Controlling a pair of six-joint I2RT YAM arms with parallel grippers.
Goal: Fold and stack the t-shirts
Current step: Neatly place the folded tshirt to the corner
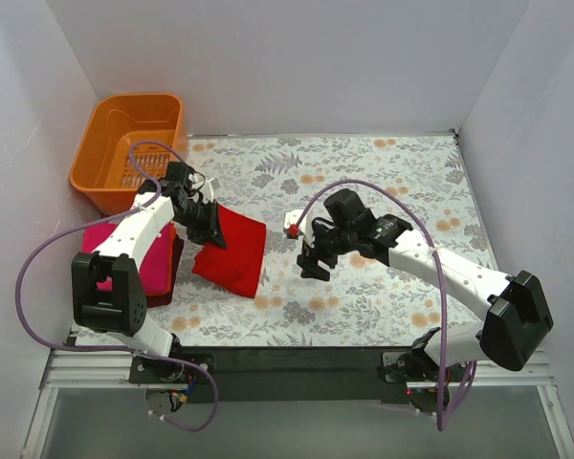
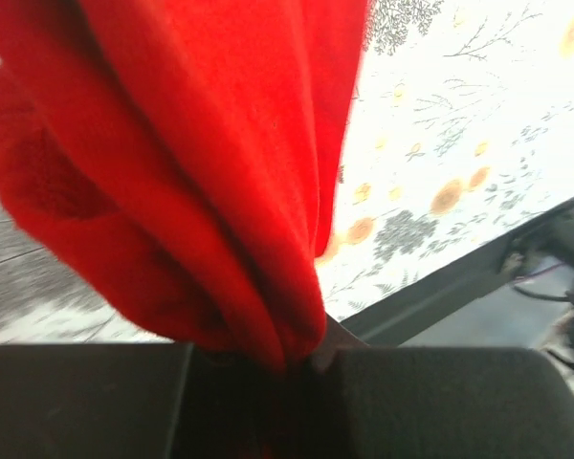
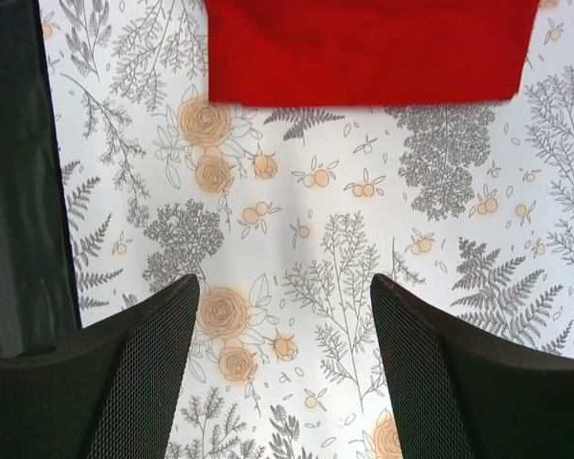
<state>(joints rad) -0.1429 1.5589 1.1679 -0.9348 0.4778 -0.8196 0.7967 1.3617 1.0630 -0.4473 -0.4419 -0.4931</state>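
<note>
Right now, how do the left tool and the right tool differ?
The left tool is shut on a bunched edge of the red t-shirt; the right tool is open and holds nothing. The left tool touches the shirt; the right tool hangs over bare floral cloth, apart from the shirt. Both are black.
</note>
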